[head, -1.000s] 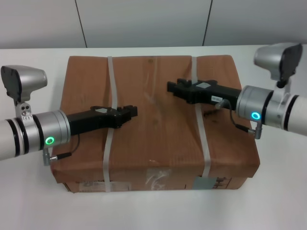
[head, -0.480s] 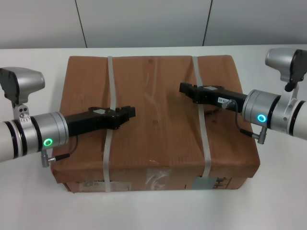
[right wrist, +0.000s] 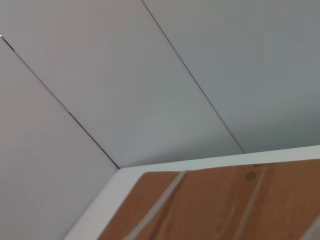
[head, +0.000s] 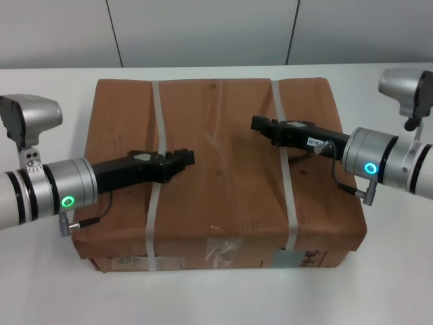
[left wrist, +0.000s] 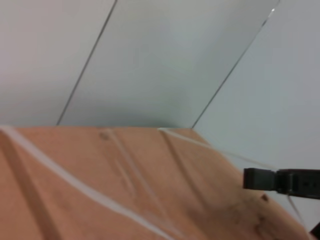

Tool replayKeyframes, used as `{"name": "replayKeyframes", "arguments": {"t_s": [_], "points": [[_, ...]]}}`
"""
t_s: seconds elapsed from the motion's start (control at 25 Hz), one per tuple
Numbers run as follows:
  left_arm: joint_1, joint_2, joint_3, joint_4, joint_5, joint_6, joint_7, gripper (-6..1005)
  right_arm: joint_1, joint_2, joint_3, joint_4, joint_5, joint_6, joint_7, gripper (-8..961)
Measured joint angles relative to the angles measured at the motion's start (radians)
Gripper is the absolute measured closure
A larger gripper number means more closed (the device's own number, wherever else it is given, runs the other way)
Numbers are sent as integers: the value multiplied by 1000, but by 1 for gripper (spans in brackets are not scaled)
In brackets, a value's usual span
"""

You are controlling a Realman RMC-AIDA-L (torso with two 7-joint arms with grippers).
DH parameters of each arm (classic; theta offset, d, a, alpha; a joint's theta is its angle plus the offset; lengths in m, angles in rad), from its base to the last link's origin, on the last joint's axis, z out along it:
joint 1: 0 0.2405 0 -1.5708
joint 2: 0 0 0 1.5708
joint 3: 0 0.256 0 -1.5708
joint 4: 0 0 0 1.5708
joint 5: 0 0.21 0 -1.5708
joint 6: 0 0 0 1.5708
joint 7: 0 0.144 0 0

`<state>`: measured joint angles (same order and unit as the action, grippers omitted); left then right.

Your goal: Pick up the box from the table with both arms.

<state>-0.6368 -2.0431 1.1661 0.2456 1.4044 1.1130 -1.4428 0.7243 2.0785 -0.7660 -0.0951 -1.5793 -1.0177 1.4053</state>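
The brown cardboard box stands on the white table, with two whitish straps across its creased top and labels on its front side. My left gripper reaches in from the left and hovers over the box top with its fingers closed on the left strap. My right gripper reaches in from the right over the top at the right strap, fingers together and holding the strap. The left wrist view shows the box top and the right gripper farther off. The right wrist view shows a far corner of the box.
A grey panelled wall rises behind the table's far edge. White tabletop shows on the left, right and front of the box; it also shows in the right wrist view.
My right gripper has drawn back to the right across the box top, mostly in the first half second. The left gripper has barely moved. The box has not moved.
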Motion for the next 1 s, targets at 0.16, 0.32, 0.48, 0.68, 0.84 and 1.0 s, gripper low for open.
{"name": "replayKeyframes", "arguments": {"t_s": [0.16, 0.32, 0.48, 0.68, 0.84, 1.0], "points": [[16, 1, -1, 28, -7, 46, 4, 870, -19, 0, 0, -9, 21, -44, 11, 909], [38, 1, 1, 76, -7, 96, 4, 870, -43, 0, 0, -26, 38, -84, 23, 915], [42, 2, -1, 86, -8, 154, 4, 869, -73, -2, 1, -40, 70, -133, 40, 915], [47, 5, 2, 106, -10, 205, 5, 876, -98, -5, 1, -60, 84, -186, 76, 914], [63, 4, 5, 138, -11, 241, 5, 876, -104, -5, 1, -67, 85, -223, 95, 913], [66, 4, 6, 146, -11, 263, 5, 877, -112, -4, 1, -68, 87, -246, 104, 912]]}}
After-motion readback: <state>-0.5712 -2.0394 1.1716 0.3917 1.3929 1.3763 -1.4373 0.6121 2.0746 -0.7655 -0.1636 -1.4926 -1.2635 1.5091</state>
